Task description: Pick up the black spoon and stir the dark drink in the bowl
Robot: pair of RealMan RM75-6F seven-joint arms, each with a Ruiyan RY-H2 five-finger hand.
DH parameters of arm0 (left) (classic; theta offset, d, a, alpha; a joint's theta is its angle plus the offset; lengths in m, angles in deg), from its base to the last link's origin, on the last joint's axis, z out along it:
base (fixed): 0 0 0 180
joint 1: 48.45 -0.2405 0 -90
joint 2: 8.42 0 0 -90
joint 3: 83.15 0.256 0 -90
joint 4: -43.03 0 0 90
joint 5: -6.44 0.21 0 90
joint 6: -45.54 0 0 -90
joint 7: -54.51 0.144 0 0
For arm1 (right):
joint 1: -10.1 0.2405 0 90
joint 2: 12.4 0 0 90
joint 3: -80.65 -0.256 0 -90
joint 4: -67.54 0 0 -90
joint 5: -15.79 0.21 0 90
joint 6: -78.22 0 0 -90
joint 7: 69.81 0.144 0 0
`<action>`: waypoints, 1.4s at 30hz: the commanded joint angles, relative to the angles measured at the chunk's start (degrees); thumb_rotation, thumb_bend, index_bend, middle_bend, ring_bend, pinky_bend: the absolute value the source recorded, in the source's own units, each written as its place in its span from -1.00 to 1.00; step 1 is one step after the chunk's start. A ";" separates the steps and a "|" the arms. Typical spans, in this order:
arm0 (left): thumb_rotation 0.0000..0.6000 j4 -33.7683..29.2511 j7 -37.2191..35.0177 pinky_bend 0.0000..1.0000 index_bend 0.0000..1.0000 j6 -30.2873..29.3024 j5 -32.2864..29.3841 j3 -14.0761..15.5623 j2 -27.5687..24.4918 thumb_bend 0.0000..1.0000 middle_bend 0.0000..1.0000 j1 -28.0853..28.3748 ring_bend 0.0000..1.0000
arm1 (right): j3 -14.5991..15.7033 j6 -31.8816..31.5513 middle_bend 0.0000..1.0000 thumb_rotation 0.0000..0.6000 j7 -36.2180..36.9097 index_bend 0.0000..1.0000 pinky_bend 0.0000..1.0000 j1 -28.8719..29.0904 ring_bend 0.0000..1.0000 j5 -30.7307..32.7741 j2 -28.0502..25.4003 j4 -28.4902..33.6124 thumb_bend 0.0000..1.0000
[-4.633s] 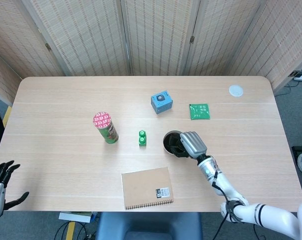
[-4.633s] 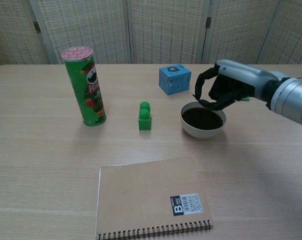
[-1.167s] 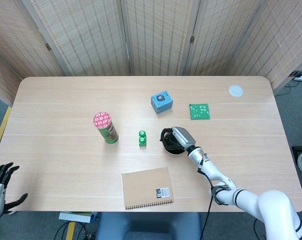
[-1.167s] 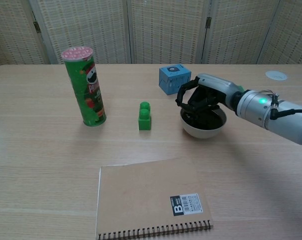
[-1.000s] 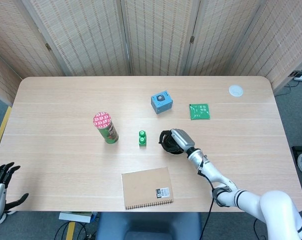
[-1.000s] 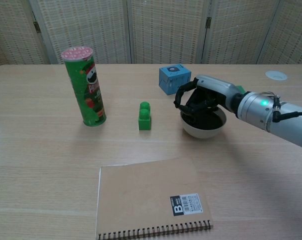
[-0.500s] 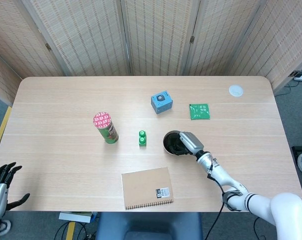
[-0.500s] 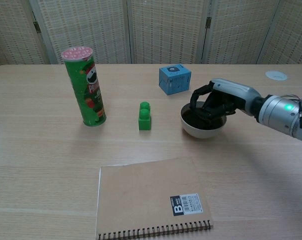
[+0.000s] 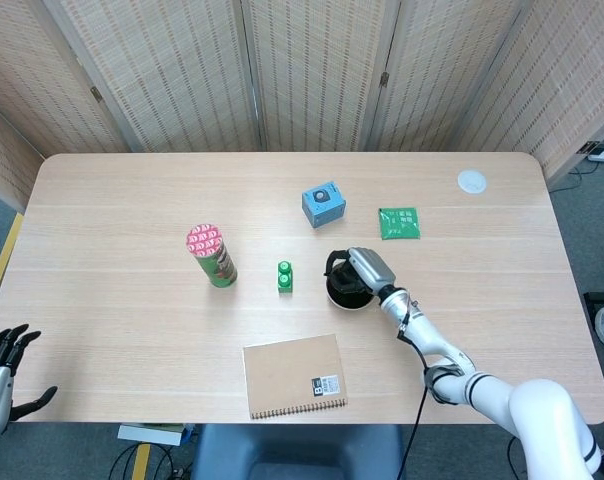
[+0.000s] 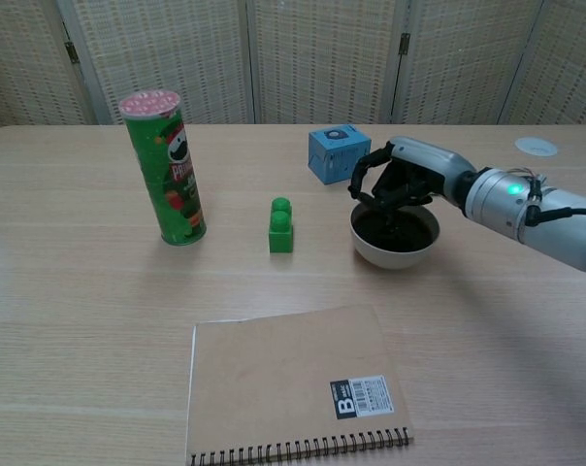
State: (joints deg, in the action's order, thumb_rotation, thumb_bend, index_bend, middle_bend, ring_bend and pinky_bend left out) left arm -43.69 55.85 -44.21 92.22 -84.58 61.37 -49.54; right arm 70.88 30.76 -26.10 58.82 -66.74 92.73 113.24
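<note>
At the head view's near-left corner the left hand (image 9: pixel 0 370) hangs off the pale wood-grain desk (image 9: pixel 122 300), black fingers (image 9: pixel 17 338) spread wide; the chest view misses it. Right of the glossy green tube (image 10: pixel 167 170) and studded green brick (image 10: pixel 280 226), the round white bowl (image 10: pixel 394 249) holds dark drink. The right hand (image 10: pixel 402 182), shifted left since a half-second ago, arches over the bowl's far rim, curled fingers (image 10: pixel 369 184) seemingly gripping the black spoon, itself indistinguishable.

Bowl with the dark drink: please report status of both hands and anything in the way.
Right hand over bowl, fingers curled down toward dark drink; spoon not discernible. Left hand open, off the table's near-left corner. Blue box just behind bowl, green block left of it.
</note>
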 commanded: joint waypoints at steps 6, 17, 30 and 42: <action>1.00 0.20 -0.25 -0.65 -0.56 -0.05 -0.28 0.02 -0.07 -0.61 -0.69 -0.22 -0.75 | 1.04 -0.90 0.98 1.00 2.90 0.44 1.00 0.66 1.00 -1.75 1.11 0.24 -0.10; 1.00 0.14 -0.24 -0.65 -0.56 -0.15 0.42 0.03 0.14 -0.61 -0.69 0.05 -0.75 | 4.53 -4.06 0.99 1.00 4.54 0.44 1.00 -1.97 1.00 -4.27 -1.99 4.84 -0.10; 1.00 -0.09 0.22 -0.65 -0.56 0.12 0.50 0.06 0.26 -0.61 -0.69 0.26 -0.75 | 4.77 -3.56 0.99 1.00 4.90 0.45 1.00 -3.48 1.00 -2.88 -3.84 2.99 -0.10; 1.00 -0.07 0.37 -0.65 -0.56 0.25 -0.07 0.02 0.16 -0.61 -0.69 0.10 -0.75 | 3.70 -3.70 0.99 1.00 6.05 0.20 1.00 -2.18 1.00 -2.94 -2.29 0.63 -0.39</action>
State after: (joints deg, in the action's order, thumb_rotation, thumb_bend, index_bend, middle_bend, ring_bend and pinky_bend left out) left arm -43.76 56.21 -43.95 92.16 -84.56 61.53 -49.44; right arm 74.45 27.22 -20.03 56.77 -69.57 90.61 113.70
